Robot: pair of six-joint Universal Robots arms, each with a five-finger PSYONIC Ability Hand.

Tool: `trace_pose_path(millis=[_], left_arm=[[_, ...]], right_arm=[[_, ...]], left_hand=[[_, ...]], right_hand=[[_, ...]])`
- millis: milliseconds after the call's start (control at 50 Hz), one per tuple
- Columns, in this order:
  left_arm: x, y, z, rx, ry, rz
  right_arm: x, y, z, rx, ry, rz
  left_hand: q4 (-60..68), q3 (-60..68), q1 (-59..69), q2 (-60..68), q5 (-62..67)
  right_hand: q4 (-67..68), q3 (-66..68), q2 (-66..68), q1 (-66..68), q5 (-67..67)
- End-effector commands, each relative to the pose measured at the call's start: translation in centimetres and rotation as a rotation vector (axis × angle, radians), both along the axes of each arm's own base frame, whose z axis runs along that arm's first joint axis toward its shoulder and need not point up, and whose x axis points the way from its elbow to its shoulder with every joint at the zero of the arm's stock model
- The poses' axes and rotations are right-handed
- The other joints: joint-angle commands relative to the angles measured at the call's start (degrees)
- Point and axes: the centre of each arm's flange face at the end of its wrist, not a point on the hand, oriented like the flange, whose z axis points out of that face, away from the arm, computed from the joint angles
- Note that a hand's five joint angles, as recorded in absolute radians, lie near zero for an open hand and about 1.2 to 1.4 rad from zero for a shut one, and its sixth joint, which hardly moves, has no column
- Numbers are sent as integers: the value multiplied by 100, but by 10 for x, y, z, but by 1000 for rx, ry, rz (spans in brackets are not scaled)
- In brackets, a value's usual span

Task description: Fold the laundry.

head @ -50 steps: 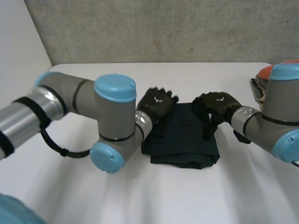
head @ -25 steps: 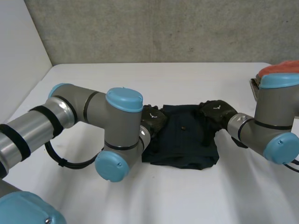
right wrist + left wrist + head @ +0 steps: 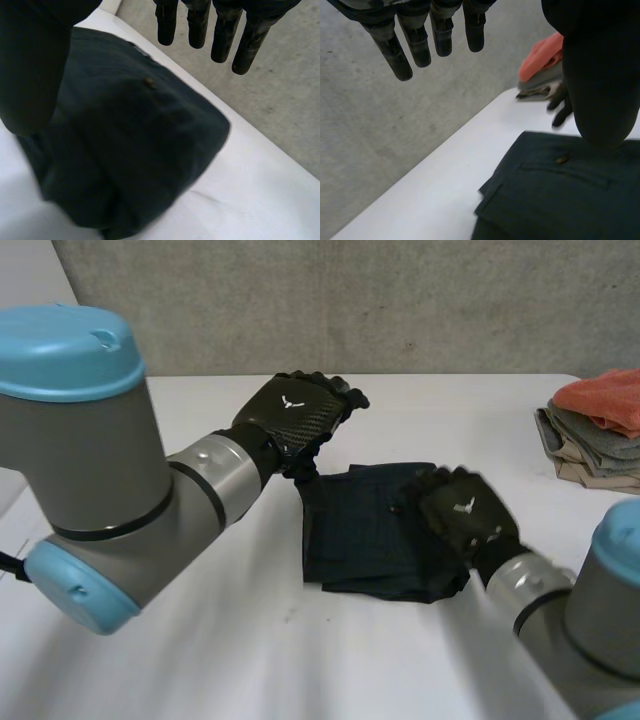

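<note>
A dark navy folded garment (image 3: 375, 530) lies flat in the middle of the white table (image 3: 200, 640); a small button shows on it (image 3: 562, 160). My left hand (image 3: 295, 418) hovers raised over the garment's far left corner, fingers (image 3: 415, 42) straight, holding nothing. My right hand (image 3: 462, 515) is above the garment's right side, fingers (image 3: 220, 30) straight and empty. The garment also lies under each hand in the wrist views (image 3: 555, 195) (image 3: 125, 150).
A stack of folded clothes with an orange piece on top (image 3: 600, 425) sits at the table's far right edge; it also appears beyond the garment (image 3: 542, 67). A grey concrete wall rises behind the table. Bare table surrounds the garment.
Both hands have lifted off the garment. The left hand rose and drew back toward the far left; the right hand pulled back toward the near right. The garment stays folded in place.
</note>
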Motion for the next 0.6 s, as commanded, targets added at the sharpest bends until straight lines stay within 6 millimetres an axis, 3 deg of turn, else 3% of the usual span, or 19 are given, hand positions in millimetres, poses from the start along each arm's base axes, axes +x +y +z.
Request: trace_pose_path(millis=[20,280,560,600], left_arm=[[10,-5,1,126,99,-43],[10,-7,-3,139,98,-40],[11,-7,-7,151,93,-39],[11,-7,-9,155,90,-38]], right_arm=[[18,28,-48,13,28,42],[35,6,-73,-95,43,-24],[55,-28,-78,-159,51,-13],[57,-33,-77,-169,45,-16]], left_hand=[[52,26,0,13,-23],[85,59,33,47,10],[85,59,33,47,10],[85,59,33,47,10]], right_hand=[[-343,-128,-246,80,-345],[-343,-128,-246,80,-345],[-303,-89,-206,119,-306],[503,717,600,925,500]])
